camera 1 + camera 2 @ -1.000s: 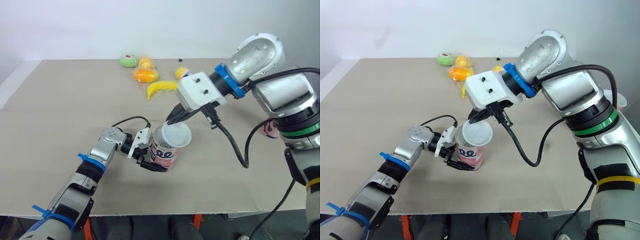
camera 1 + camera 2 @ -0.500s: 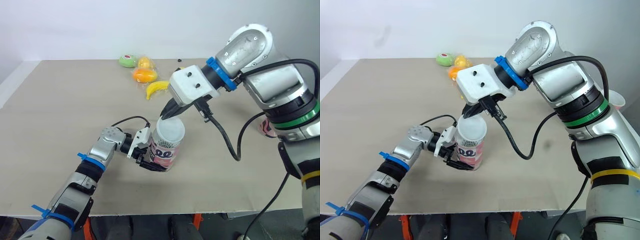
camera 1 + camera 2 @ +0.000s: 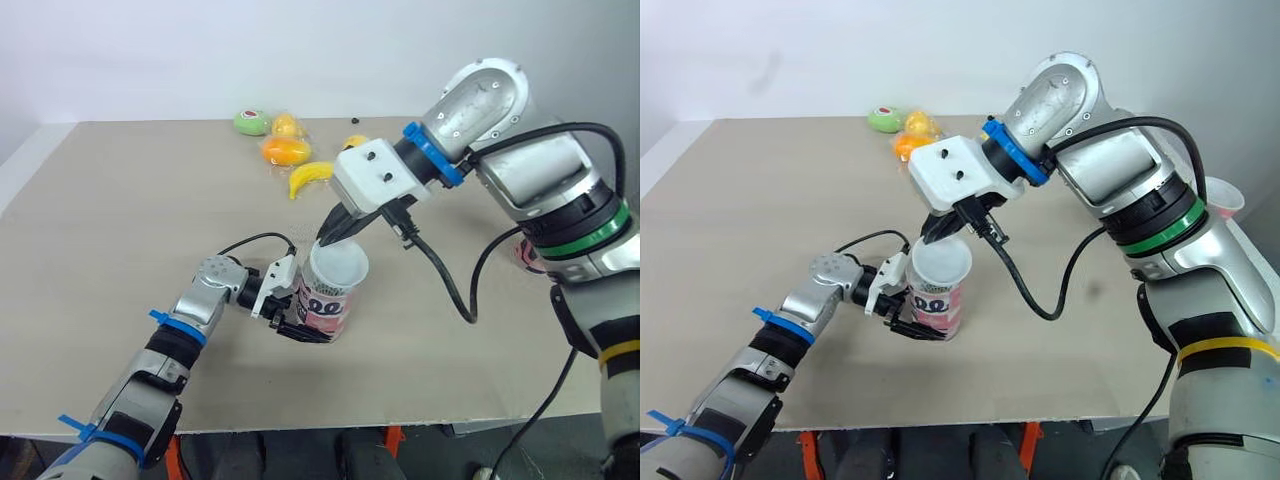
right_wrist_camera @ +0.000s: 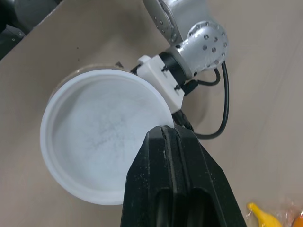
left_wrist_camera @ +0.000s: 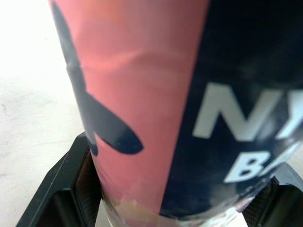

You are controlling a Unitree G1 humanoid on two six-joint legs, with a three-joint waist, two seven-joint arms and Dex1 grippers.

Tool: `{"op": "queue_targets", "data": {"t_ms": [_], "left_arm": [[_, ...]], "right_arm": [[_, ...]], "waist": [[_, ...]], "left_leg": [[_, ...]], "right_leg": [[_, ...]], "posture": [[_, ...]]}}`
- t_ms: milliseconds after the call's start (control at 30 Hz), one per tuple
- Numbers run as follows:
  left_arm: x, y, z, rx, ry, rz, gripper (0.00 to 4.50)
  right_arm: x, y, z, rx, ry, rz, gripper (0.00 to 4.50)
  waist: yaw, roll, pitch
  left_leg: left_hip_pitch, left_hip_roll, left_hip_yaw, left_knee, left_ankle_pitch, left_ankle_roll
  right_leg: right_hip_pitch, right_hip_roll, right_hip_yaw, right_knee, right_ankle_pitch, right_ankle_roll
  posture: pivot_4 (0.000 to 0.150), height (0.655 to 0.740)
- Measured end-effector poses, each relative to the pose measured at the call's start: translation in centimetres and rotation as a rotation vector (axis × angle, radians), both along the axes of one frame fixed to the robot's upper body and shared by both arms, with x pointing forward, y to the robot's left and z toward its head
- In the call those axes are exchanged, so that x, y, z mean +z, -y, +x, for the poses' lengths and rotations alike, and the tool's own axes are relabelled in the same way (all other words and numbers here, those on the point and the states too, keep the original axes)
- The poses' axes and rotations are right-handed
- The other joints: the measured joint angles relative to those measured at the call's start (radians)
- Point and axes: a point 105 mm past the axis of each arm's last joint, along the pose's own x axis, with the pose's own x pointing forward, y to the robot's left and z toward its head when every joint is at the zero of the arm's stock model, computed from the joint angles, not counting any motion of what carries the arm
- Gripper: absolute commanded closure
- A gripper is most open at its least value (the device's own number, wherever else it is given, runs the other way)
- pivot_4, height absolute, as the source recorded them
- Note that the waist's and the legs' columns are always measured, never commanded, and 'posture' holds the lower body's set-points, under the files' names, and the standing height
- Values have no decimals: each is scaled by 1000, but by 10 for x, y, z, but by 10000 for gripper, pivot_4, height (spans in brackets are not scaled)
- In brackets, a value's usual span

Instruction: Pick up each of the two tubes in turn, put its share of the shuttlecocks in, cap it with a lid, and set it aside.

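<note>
so the tube [image 3: 325, 308] is standing upright on the table [image 3: 120, 200], and its pink and dark label with white lettering is facing the left wrist camera. the left gripper [image 3: 300, 328] is clamping it low down near the base. in the left wrist view the black fingers [image 5: 64, 189] are hugging the tube's bottom edge, one on each side and both touching it.

the white lid [image 3: 338, 265] is sitting over the mouth of the tube. the right gripper [image 3: 326, 237] is hanging just above the tube's far side. its two fingers are pressed together and pinching the lid by the rim. i can't tell if the lid is pushed all the way on. in the right wrist view a sliver of the tube's rim is peeking out past one edge of the lid, so it's looking a touch off-centre. a black cable [image 3: 455, 285] is looping down from the right wrist, to the robot's right of the tube and not touching it.

the second tube [image 3: 1225, 200] is sitting well apart from the tube, off to the robot's right, and the right arm is mostly hiding it.

beyond the tube, toward the far side of the table, some toy fruit is lying around. a banana [image 3: 310, 178] is lying nearest to the tube, with an orange piece [image 3: 285, 150] just past it. a green piece [image 3: 252, 122] and a small yellow piece [image 3: 290, 124] are sitting furthest out.
</note>
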Motion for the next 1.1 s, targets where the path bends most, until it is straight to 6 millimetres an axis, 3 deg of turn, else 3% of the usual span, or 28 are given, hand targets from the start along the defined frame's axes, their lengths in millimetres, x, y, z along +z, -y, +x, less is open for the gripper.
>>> {"op": "queue_targets", "data": {"t_ms": [533, 800, 1100], "left_arm": [[2, -21, -9, 69, 15, 26, 11338], [2, -21, -10, 87, 5, 9, 11338], [-3, -16, -9, 126, -46, -37, 11338]], "right_arm": [[1, -8, -9, 99, -20, 42, 44371], [-16, -8, -5, 115, -18, -27, 44371], [-19, -14, 1, 129, 23, -41, 44371]], "waist": [[-12, 0, 0], [-12, -1, -1], [-7, -3, -2]], "left_leg": [[7, 3, 0, -8, 0, 0], [12, 3, 0, -10, 0, 0], [13, 3, 0, -8, 0, 0]], "right_leg": [[-2, 5, 1, 9, -7, -8], [1, 4, 1, 12, -10, -10], [2, 4, 1, 12, -11, -12]], "posture": [[1500, 6895], [1500, 6895], [1500, 6895]]}}
